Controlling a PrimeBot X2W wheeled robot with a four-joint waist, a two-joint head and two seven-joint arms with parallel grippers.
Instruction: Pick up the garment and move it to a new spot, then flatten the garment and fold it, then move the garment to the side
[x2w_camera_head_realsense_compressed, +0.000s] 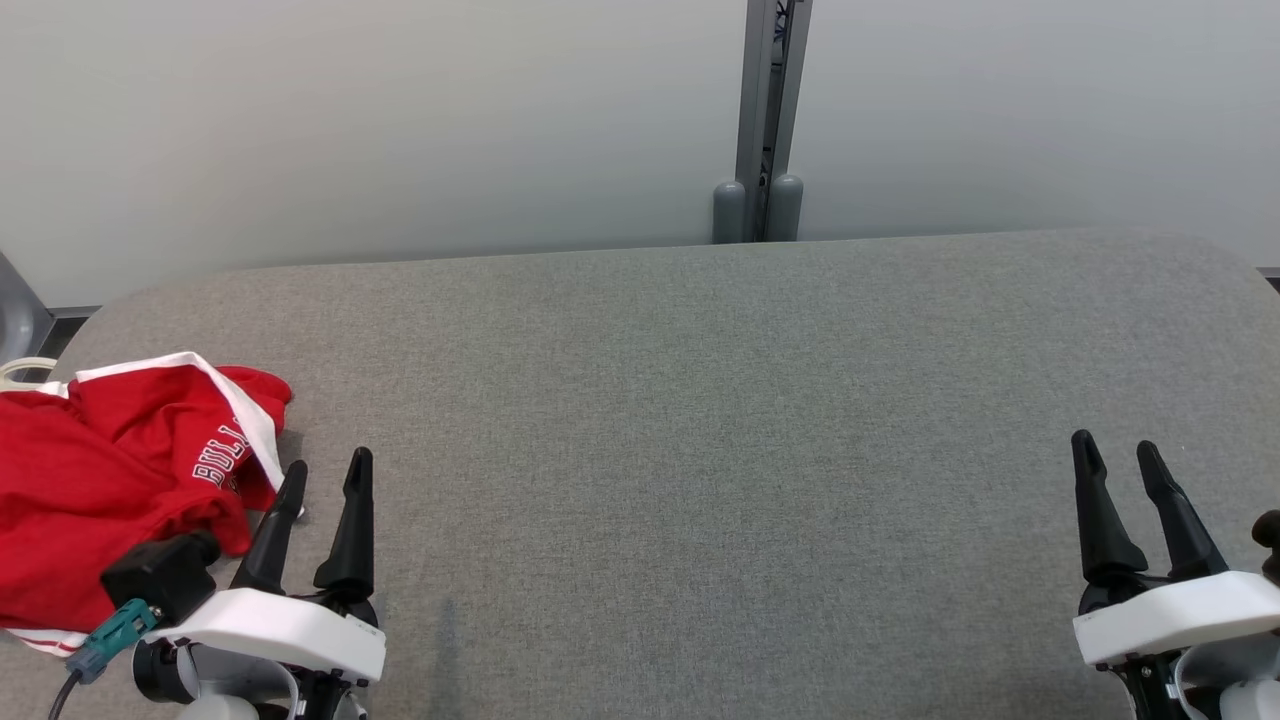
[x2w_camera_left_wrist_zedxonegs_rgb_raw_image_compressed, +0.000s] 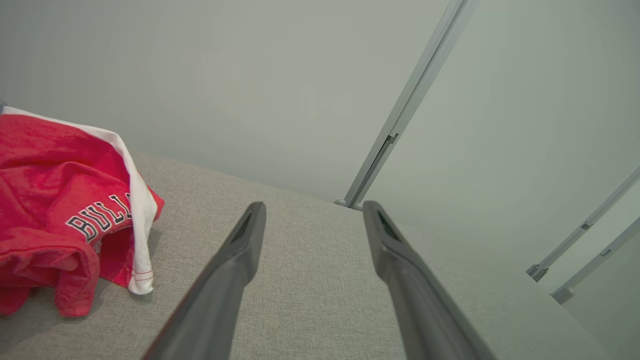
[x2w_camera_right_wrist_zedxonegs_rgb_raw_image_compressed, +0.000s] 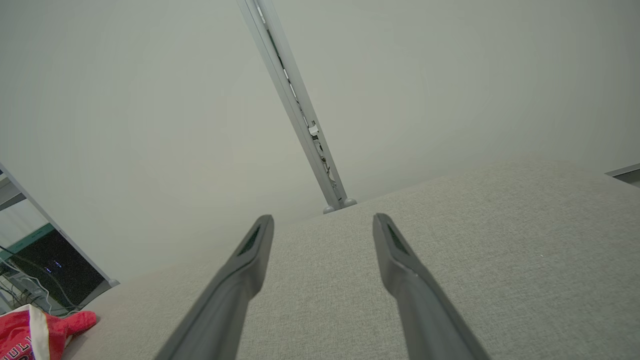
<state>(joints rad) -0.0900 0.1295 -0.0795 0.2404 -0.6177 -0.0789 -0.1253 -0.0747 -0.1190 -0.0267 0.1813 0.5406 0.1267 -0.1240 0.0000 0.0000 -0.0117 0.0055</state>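
The garment (x2w_camera_head_realsense_compressed: 110, 470) is a crumpled red piece with white trim and white lettering, heaped at the left end of the grey table (x2w_camera_head_realsense_compressed: 700, 420). It shows again in the left wrist view (x2w_camera_left_wrist_zedxonegs_rgb_raw_image_compressed: 60, 200) and as a small red patch in the right wrist view (x2w_camera_right_wrist_zedxonegs_rgb_raw_image_compressed: 35, 332). My left gripper (x2w_camera_head_realsense_compressed: 328, 475) stands open just right of the garment's edge, with nothing between its fingers. My right gripper (x2w_camera_head_realsense_compressed: 1117, 453) is open at the table's right side, far from the garment. Both pairs of fingers are apart in the wrist views (x2w_camera_left_wrist_zedxonegs_rgb_raw_image_compressed: 312, 212) (x2w_camera_right_wrist_zedxonegs_rgb_raw_image_compressed: 322, 222).
A pale wall runs behind the table, with a grey vertical post (x2w_camera_head_realsense_compressed: 765, 120) at the middle of the far edge. The table's rounded corners lie at the far left and far right. Cables and a dark gap (x2w_camera_right_wrist_zedxonegs_rgb_raw_image_compressed: 45, 270) sit beyond the left end.
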